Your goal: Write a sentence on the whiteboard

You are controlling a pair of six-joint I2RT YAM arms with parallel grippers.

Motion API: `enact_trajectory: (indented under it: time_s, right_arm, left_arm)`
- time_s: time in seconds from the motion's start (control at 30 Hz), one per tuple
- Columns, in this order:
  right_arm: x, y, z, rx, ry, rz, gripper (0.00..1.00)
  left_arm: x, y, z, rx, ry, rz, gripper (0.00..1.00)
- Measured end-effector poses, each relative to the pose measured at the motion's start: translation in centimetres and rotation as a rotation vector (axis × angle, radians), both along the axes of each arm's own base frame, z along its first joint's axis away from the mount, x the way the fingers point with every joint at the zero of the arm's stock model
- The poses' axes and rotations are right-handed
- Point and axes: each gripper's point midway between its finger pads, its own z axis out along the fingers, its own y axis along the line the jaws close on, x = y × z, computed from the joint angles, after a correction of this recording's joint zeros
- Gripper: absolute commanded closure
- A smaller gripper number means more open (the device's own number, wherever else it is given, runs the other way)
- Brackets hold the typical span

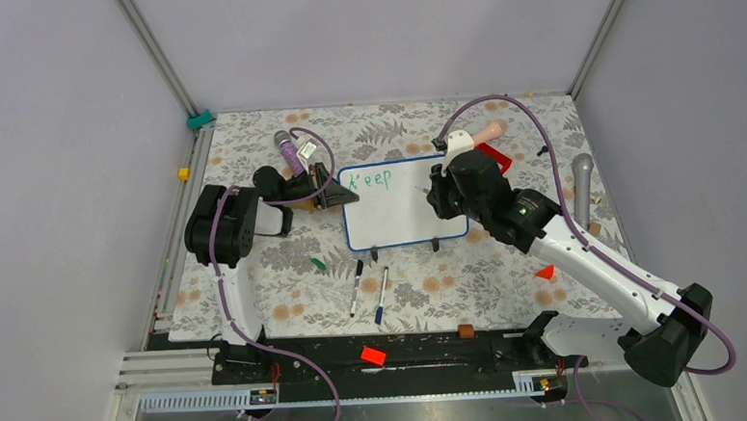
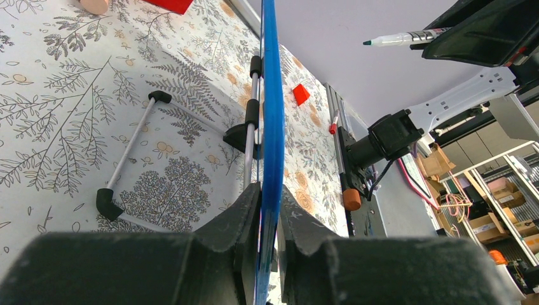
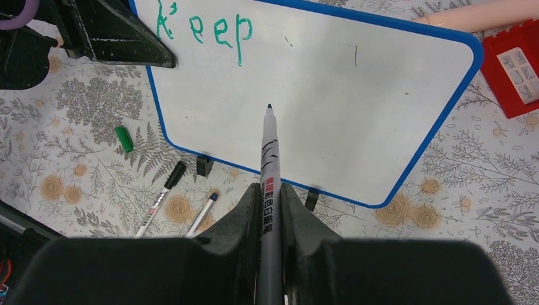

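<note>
On the floral table (image 1: 509, 290), the biggest risk sits with the whiteboard (image 1: 403, 209). The left tool (image 2: 270, 197) is clamped only on the blue rim of one short end. A firm press from the other side could therefore swing or tip the board on its short black feet, dragging a stroke off line. The right tool (image 3: 271, 190) is closed around a marker (image 3: 270, 159), held low on the barrel. A hard or slanted contact could push the pen back through the fingers or twist it. This would give faint or wobbling letters. The sentence (image 3: 203, 28) so far reads only "Keep", close beside the left tool and far ahead-left of the marker's tip. The wrist passing over that wet green ink could smear it. Large letters could also crowd the rest of the line. The board lies straight ahead of the right tool. Its long axis runs from the left tool across toward the right one. Its writing face is turned up toward the arms, with the footed edge nearest them. How steeply it leans, I cannot tell. The marker's long axis runs straight out from its tool, and its tip aims at the blank middle, held well clear of the surface.
</note>
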Motion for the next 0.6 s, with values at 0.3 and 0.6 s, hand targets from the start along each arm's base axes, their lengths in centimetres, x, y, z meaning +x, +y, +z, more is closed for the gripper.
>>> enact_trajectory:
  time_s: [0.3,0.6]
  right_arm:
    - [0.0,0.0,-0.1,-0.001,0.002,0.000,1.00]
    - [0.5,0.6,-1.0,-0.012,0.018,0.004,1.00]
  left_arm:
    - [0.0,0.0,0.0,0.000,0.000,0.000,0.85]
    - [0.0,0.0,0.0,0.000,0.000,-0.001,0.85]
